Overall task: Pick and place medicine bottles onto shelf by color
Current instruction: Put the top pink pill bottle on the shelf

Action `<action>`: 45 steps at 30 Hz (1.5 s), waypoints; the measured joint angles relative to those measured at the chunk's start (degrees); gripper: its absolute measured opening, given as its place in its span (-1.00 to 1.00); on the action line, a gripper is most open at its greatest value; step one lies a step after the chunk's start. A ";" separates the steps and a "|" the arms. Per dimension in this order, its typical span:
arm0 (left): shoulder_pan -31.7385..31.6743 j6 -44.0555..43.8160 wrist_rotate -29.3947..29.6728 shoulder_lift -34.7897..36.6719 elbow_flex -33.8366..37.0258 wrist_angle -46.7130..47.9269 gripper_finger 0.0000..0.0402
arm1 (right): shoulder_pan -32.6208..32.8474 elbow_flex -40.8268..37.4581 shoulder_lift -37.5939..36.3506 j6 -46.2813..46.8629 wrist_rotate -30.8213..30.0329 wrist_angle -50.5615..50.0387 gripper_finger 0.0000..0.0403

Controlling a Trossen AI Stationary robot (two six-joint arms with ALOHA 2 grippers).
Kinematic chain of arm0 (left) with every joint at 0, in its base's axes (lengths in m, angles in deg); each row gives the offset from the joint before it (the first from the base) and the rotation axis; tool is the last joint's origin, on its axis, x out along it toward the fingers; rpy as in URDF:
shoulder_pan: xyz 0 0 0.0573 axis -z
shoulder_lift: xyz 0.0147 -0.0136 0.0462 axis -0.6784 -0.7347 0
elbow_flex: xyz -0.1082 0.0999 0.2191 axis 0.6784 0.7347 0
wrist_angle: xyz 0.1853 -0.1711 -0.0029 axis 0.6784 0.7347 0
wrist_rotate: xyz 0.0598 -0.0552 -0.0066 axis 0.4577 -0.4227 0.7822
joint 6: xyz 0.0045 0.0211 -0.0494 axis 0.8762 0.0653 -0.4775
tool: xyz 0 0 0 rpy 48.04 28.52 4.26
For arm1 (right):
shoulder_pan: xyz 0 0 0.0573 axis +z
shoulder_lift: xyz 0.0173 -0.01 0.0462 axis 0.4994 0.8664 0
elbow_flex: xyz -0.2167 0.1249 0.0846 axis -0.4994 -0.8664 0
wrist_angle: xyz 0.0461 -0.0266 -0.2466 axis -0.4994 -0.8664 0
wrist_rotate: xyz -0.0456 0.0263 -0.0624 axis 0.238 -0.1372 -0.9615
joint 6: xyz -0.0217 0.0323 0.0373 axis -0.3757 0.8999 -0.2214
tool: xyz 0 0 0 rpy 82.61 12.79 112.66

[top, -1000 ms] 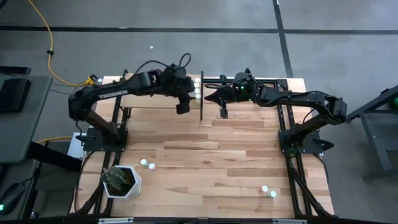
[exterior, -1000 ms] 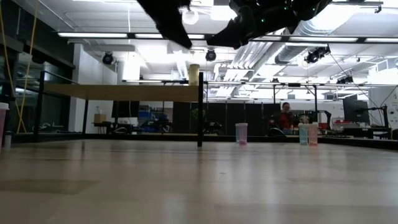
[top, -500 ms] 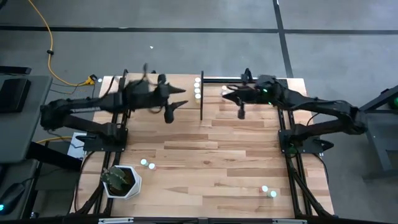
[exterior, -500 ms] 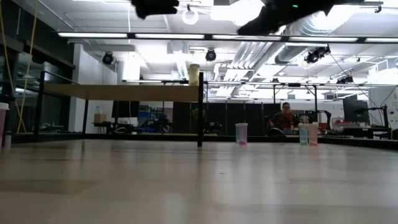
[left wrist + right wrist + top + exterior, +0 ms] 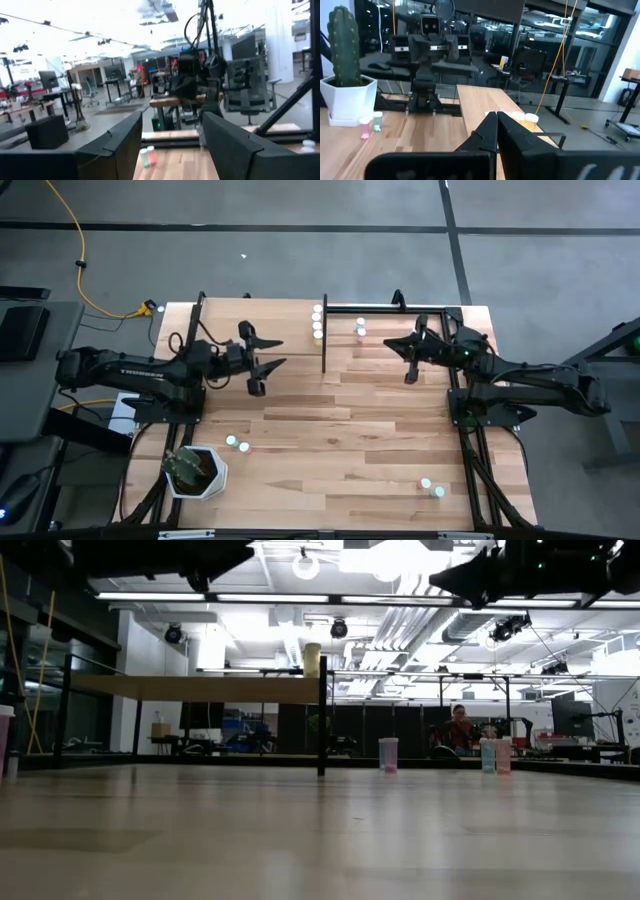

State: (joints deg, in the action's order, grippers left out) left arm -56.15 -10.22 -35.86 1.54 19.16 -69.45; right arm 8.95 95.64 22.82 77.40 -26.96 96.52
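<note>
The shelf [image 5: 262,320] is a light-wood board on black posts at the table's far edge. Four yellow bottles with white caps stand on its right end. Two more bottles [image 5: 360,329] stand just right of the middle post. Other bottles stand on the table, a pair at near left [image 5: 237,444] and a pair at near right [image 5: 431,487]. My left gripper [image 5: 278,352] is open and empty, level, in front of the shelf. My right gripper [image 5: 388,345] is shut and empty, right of the post.
A white pot with a green plant [image 5: 195,470] stands at the table's near left corner. The black middle post [image 5: 324,335] stands between the two grippers. The low view shows one bottle on the shelf's end [image 5: 312,658] and several on the table behind it [image 5: 388,753].
Both grippers have drawn back from the shelf's middle post. My left gripper has gone toward the table's left and near edges, and my right gripper toward the right edge. The bottles have stayed where they were.
</note>
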 joint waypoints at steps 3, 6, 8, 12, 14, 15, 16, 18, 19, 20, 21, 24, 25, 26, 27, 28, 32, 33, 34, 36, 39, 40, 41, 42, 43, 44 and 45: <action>0.00 0.00 -0.02 -0.20 -0.02 0.06 -0.01 | 0.00 0.00 0.02 1.51 -0.15 0.05 -1.00; -0.02 0.22 0.00 -0.18 -0.02 -0.16 -0.01 | -0.01 0.11 1.48 5.18 -6.14 -0.84 -0.96; -0.02 0.37 0.03 -0.20 -0.02 -0.26 -0.01 | -0.10 0.11 3.97 5.46 -13.56 -3.07 -0.85; -0.02 0.39 0.07 -0.17 -0.02 -1.25 -0.01 | -1.97 0.72 11.83 9.06 -18.72 -3.66 -0.44; -0.02 0.39 0.09 -0.17 -0.02 -1.24 -0.01 | -3.50 2.14 16.95 11.54 -18.96 -4.59 -0.18; -0.02 0.39 0.12 -0.17 -0.02 -1.26 -0.01 | -4.31 2.99 19.72 12.81 -20.00 -4.79 -0.04; -0.02 0.39 0.16 -0.17 -0.02 -1.24 -0.01 | -5.14 3.94 22.46 13.79 -21.42 -4.75 0.09; -0.02 0.39 0.16 -0.17 -0.02 -1.23 -0.01 | -7.04 6.22 27.79 16.78 -25.52 -5.23 0.34; -0.02 0.39 0.16 -0.17 -0.02 -1.23 -0.01 | -8.12 7.48 30.30 18.68 -27.02 -5.63 0.44; -0.02 0.39 0.16 -0.19 -0.02 -1.23 -0.01 | -9.12 8.66 32.59 20.69 -27.66 -5.95 0.53; -0.02 0.39 0.16 -0.20 -0.02 -1.22 -0.01 | -10.03 9.76 34.74 22.80 -27.40 -6.47 0.60; -0.02 0.39 0.16 -0.19 -0.02 -1.23 -0.01 | -11.96 13.04 40.82 26.05 -22.23 -7.14 0.73; -0.02 0.39 0.16 -0.19 -0.02 -1.23 -0.01 | -12.17 14.06 42.46 26.71 -20.33 -7.11 0.74; -0.02 0.39 0.16 -0.18 -0.02 -1.23 -0.01 | -12.25 15.08 44.12 27.02 -19.14 -7.06 0.75; -0.02 0.39 0.16 -0.20 -0.02 -1.23 -0.01 | -12.18 16.06 45.58 27.07 -18.27 -7.10 0.75; -0.02 0.39 0.16 -0.20 -0.02 -1.21 -0.01 | -11.91 16.92 46.94 27.06 -18.11 -7.32 0.75; -0.02 0.39 0.16 -0.20 -0.02 -1.23 -0.01 | -10.98 20.28 51.18 26.97 -20.50 -11.21 0.75; -0.02 0.39 0.16 -0.20 -0.02 -1.21 -0.01 | -10.77 20.95 51.98 26.97 -21.94 -12.36 0.75; -0.02 0.39 0.16 -0.20 -0.02 -1.21 -0.01 | -10.57 21.51 52.62 26.93 -23.09 -13.70 0.75; -0.02 0.39 0.16 -0.20 -0.02 -1.21 -0.01 | -10.28 22.18 53.56 27.03 -23.71 -15.05 0.75; -0.02 0.39 0.16 -0.20 -0.02 -1.21 -0.01 | -9.64 22.43 53.87 27.55 -23.33 -15.05 0.75; -0.02 0.39 0.16 -0.20 -0.02 -1.21 -0.01 | -9.35 22.45 53.87 27.98 -23.31 -15.04 0.75; -0.04 0.39 0.16 -0.20 -0.02 -1.21 -0.01 | -9.15 22.45 53.87 28.13 -23.29 -15.11 0.75; -0.03 0.39 0.16 -0.20 -0.02 -1.21 -0.01 | -9.00 22.45 53.87 28.14 -23.28 -15.23 0.74; -0.02 0.39 0.16 -0.20 -0.02 -1.21 -0.01 | -8.87 22.45 53.87 28.24 -23.27 -15.23 0.73; -0.02 0.39 0.16 -0.20 -0.03 -1.21 -0.01 | -8.83 22.45 53.87 28.58 -23.39 -15.36 0.71; -0.04 0.37 0.16 -0.20 -0.04 -1.21 -0.01 | -8.83 22.45 53.87 29.00 -23.89 -15.81 0.67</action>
State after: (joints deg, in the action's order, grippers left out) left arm -56.19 -9.85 -35.70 1.35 19.13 -70.67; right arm 0.12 118.08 76.68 106.40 -50.86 80.71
